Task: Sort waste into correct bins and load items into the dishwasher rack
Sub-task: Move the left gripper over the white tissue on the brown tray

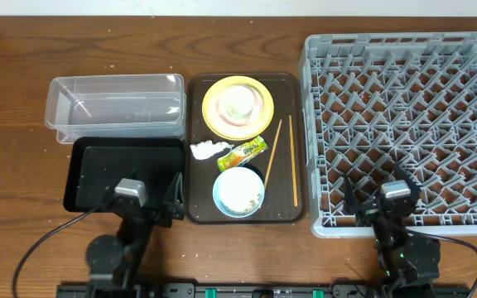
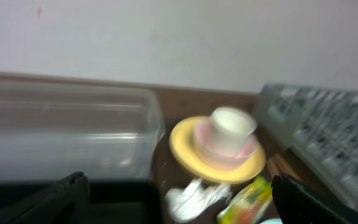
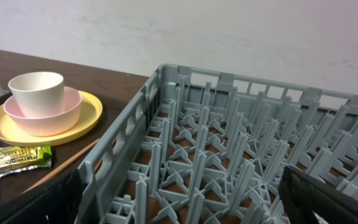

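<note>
On the brown serving tray [image 1: 199,124] a yellow plate [image 1: 214,112] carries a pale pink bowl [image 3: 45,117] with a small white cup [image 1: 238,100] in it. A crumpled tissue [image 1: 205,150] and a yellow-green wrapper [image 1: 246,151] lie beside two chopsticks [image 1: 294,161]. The light blue bowl [image 1: 238,192] holds rice grains. My left gripper [image 1: 151,189] hangs open over the black tray's [image 1: 98,170] near right corner, with the tissue [image 2: 194,198] ahead of it. Over the grey rack's [image 1: 404,108] front edge, my right gripper [image 1: 379,192] is open and empty.
The clear plastic tub [image 1: 114,103] stands behind the black tray at the left. Both arm bases and their cables sit at the table's front edge. A pale wall rises behind the table.
</note>
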Controlling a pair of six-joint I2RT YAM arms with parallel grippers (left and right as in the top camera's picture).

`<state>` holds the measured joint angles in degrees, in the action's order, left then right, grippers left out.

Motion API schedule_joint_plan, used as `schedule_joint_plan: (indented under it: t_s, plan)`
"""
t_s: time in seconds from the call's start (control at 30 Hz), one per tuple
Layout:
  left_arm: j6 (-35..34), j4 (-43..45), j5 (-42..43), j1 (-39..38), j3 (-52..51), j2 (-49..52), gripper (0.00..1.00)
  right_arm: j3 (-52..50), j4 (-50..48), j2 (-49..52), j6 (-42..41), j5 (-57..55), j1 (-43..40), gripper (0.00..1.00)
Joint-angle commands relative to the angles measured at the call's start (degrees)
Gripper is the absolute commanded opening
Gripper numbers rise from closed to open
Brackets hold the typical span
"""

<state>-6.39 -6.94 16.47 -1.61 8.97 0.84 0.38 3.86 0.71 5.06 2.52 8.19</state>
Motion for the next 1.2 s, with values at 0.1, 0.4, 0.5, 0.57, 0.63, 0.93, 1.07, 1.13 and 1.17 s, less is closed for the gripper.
schedule_joint_plan:
  t_s: [0.1, 0.4, 0.5, 0.57, 0.63, 0.93, 1.07, 1.13, 1.17]
  plan:
    - [-1.4, -6.8, 4.1, -0.1, 16.9, 5.3, 0.96, -0.1, 0.3, -0.3, 0.6, -0.8, 0.5, 0.99]
    - [-1.4, -37.0, 4.1, -0.1, 51.8, 35.1, 0.96, -0.1, 0.3, -0.3, 0.6, -0.8, 0.5, 0.99]
    - [-1.4, -49.1, 4.1, -0.1, 63.4, 46.4, 0.96, -0.1, 0.3, -0.3, 0.6, -0.8, 0.5, 0.99]
    - [-1.4, -53.1, 5.6, -0.1, 68.4, 52.7, 0.96, -0.1, 0.3, -0.3, 0.6, -0.8, 0.5, 0.99]
    - [-1.4, -56.4, 7.5, -0.1, 70.6, 56.9, 0.96, -0.1, 0.3, -0.3, 0.6, -0.8, 0.5, 0.99]
    - [-5.9, -60.7, 10.1, -0.2, 70.4, 68.9, 0.33, -0.1, 0.3, -0.3, 0.6, -0.8, 0.5, 0.99]
    - [-6.7, -60.6, 8.2, -2.1, 69.2, 72.3, 0.06, -0.1, 0.3, -0.3, 0.6, -0.8, 0.5, 0.99]
    - [-7.6, -60.3, 5.1, -3.6, 68.7, 73.7, 0.06, -0.1, 0.3, -0.3, 0.6, -0.8, 0.5, 0.99]
    - [-8.9, -60.1, 2.7, -4.6, 68.5, 74.5, 0.06, -0.1, 0.3, -0.3, 0.6, -0.8, 0.5, 0.99]
